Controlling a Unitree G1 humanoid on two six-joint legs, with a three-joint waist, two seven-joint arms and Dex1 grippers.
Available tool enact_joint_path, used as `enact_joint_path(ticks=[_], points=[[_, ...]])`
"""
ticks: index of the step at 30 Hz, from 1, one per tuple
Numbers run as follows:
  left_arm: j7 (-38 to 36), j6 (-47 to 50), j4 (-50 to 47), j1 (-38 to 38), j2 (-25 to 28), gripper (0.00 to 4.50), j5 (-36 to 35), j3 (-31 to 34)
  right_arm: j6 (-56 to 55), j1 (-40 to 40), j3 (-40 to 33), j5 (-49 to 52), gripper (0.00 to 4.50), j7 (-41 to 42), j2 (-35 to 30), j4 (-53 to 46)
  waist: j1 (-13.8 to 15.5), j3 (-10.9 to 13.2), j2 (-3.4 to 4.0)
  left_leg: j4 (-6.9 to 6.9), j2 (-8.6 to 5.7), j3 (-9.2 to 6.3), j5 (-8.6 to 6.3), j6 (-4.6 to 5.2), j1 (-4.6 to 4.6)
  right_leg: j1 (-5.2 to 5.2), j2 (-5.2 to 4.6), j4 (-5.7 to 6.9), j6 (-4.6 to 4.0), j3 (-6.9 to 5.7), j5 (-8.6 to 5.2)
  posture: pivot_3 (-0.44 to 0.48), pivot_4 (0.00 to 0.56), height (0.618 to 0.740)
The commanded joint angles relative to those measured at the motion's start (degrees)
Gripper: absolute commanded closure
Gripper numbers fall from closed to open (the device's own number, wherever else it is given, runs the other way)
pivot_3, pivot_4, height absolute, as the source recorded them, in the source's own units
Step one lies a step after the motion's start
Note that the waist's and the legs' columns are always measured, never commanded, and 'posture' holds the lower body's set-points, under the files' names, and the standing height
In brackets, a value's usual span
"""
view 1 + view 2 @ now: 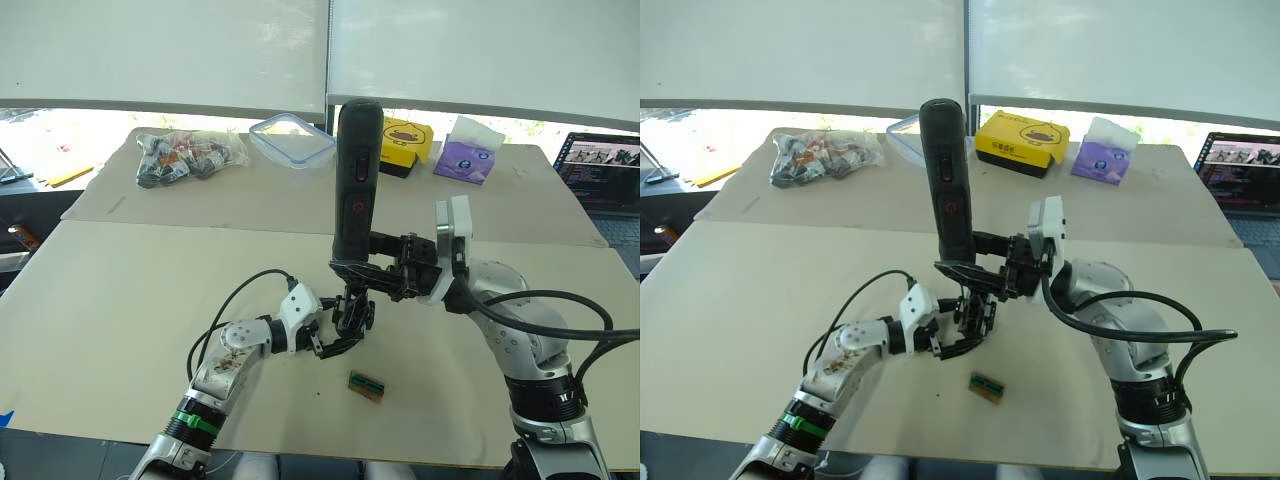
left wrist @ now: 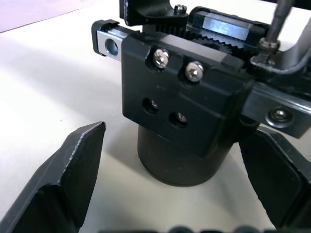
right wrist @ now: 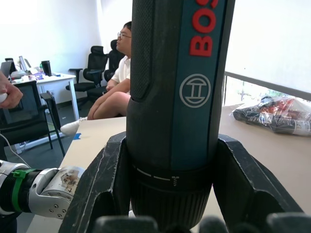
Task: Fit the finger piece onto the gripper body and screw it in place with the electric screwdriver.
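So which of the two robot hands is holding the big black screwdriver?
The right gripper. Its fingers clamp the electric screwdriver, which stands upright. The left gripper holds no tool; its open fingers sit around the gripper body on the table.

The bench (image 1: 120, 300) is seen from above by the two head views, which face forward and down from side-by-side positions. Nearly the same scene is shared by them: both arms, the upright electric screwdriver (image 1: 357, 180), the gripper body (image 1: 352, 312) beneath it, and a laptop (image 1: 603, 170) at the far right. The gripper body (image 2: 184, 102) is viewed very closely by the left wrist camera, looking along its own fingers (image 2: 73, 170). The electric screwdriver's barrel is framed at close range by the right wrist camera, between its fingers (image 3: 104, 184), facing across the bench toward a seated person (image 3: 116, 82).
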Motion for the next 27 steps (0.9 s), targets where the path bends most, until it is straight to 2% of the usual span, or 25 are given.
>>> enact_joint_path(ticks=[1, 2, 3, 27], points=[[-1.0, 0.1, 0.6, -0.4, -0.5, 1.81, -1.0, -0.3, -1.4, -0.1, -1.3, 0.9, 2.54, 0.2, 0.0, -2.0, 0.0, 0.0, 0.0, 0.01, 0.0, 0.0, 0.0, 0.0, 0.01, 0.01, 0.0, 0.0, 0.0, 0.0, 0.0, 0.0, 0.15, 0.74], [-1.5, 0.0, 0.7, -0.4, -0.6, 2.18, -1.1, -0.4, -1.4, -0.1, -1.3, 0.9, 2.54, 0.2, 0.0, -2.0, 0.0, 0.0, 0.0, 0.01, 0.0, 0.0, 0.0, 0.0, 0.03, 0.03, 0.0, 0.0, 0.0, 0.0, 0.0, 0.0, 0.15, 0.74], [-2.0, -0.1, 0.7, -0.4, -0.6, 2.21, -1.1, -0.7, -1.4, -0.1, -1.3, 0.9, 2.54, 0.2, -0.1, -2.0, 0.0, 0.0, 0.0, 0.0, 0.01, 0.0, 0.0, 0.0, 0.08, 0.07, 0.0, 0.0, 0.0, -0.01, 0.0, 0.0, 0.15, 0.74], [-0.1, -2.2, -0.7, 2.3, -0.8, 2.21, 1.3, -1.6, 0.5, 2.7, 2.4, -3.9, 2.54, -3.0, -2.0, -0.7, -0.1, -0.1, 0.0, -0.04, 0.0, -0.01, 0.0, 0.0, 0.27, 0.25, 0.0, -0.03, 0.0, -0.01, -0.02, 0.0, 0.15, 0.74]])
